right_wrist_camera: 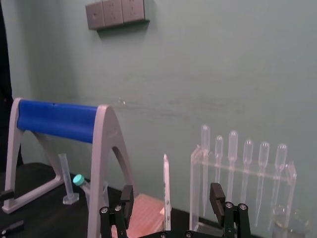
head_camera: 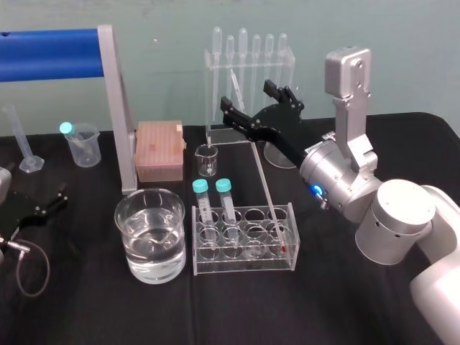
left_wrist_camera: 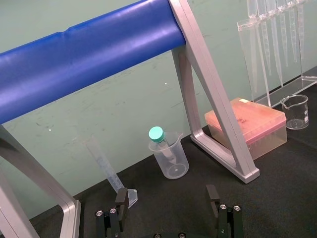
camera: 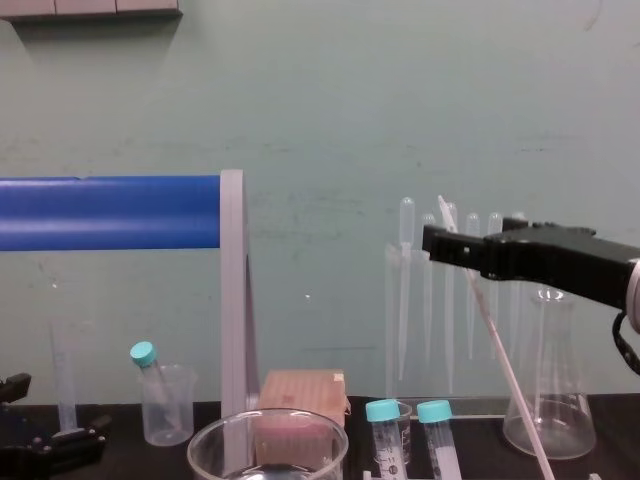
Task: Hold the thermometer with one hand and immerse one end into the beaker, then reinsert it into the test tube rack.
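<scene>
- Jaws of the right hand (head_camera: 264, 106) stand apart, one on each side of the thermometer (head_camera: 267, 183), not squeezing it.
- Thermometer leans in the rack (head_camera: 244, 267), red tip down.
- Beaker (head_camera: 172, 244) of water waits beside the rack; I think the dip is not yet done.
- Left hand (head_camera: 54, 201) rests far off, jaws apart.

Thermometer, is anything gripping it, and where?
Nothing is held. The right gripper is open around the thermometer near its top, not touching it. The left gripper lies idle.

Lab things, counted by kind.
Six pipettes (head_camera: 243, 50); three capped tubes (head_camera: 200, 188), two in the one rack (head_camera: 244, 264) and one in the one cup (head_camera: 88, 154); one thermometer (head_camera: 264, 180), one big beaker (head_camera: 121, 215), one small beaker (head_camera: 206, 159), one flask (camera: 548, 395), one cylinder (head_camera: 21, 140), one box (head_camera: 159, 149).
</scene>
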